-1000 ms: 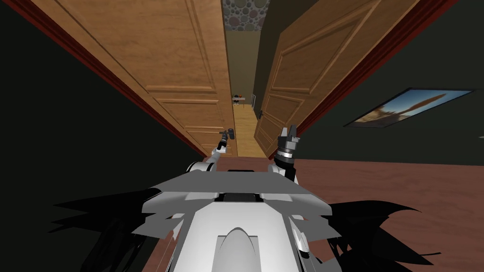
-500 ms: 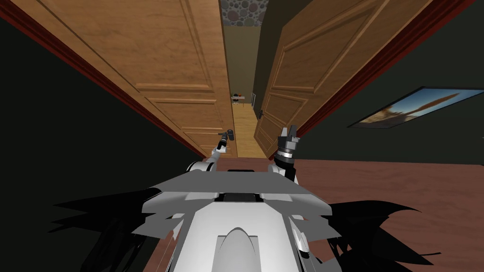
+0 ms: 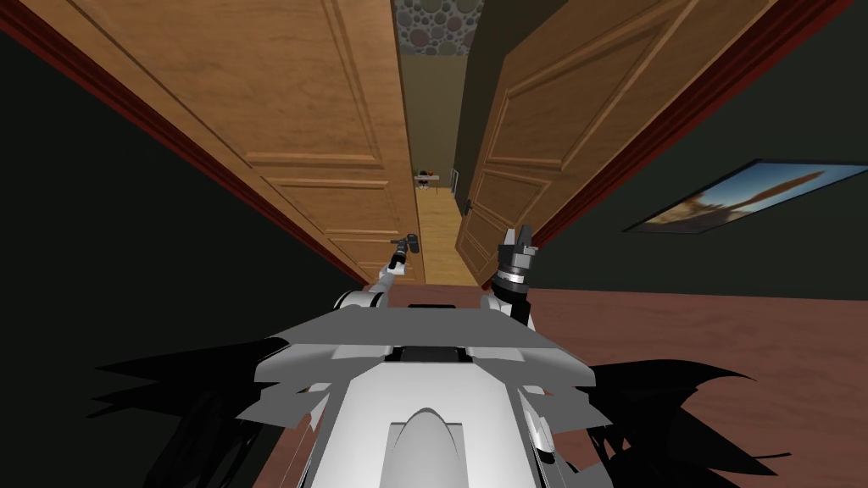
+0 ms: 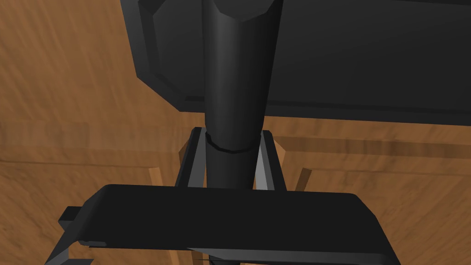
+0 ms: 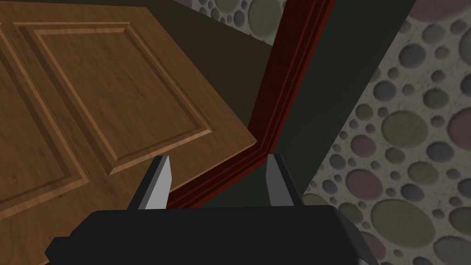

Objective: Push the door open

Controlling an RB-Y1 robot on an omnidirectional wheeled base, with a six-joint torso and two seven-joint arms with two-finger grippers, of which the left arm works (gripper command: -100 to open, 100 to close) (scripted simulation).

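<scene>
Two panelled wooden doors stand ajar with a narrow gap between them. On the left door point(image 3: 297, 110) point(image 4: 69, 92) a dark lever handle point(image 3: 414, 241) point(image 4: 234, 83) sticks out of a dark plate point(image 4: 368, 55). My left gripper point(image 3: 405, 246) point(image 4: 232, 135) is shut on that handle, one finger pressing each side. My right gripper point(image 3: 517, 237) point(image 5: 216, 158) is raised near the right door point(image 3: 551, 127) point(image 5: 92, 115), by its dark red frame point(image 5: 276, 106). It is open with nothing between its fingers.
Through the gap runs a corridor with a light wooden floor point(image 3: 439, 237) and a small table point(image 3: 426, 176) at its far end. The right door has its own small dark handle point(image 3: 467, 204). A framed picture point(image 3: 746, 196) hangs on the dark right wall above reddish-brown floor point(image 3: 720, 356).
The whole head view has shifted a little, so I have moved slightly. Both arms keep the same pose in front of the doors.
</scene>
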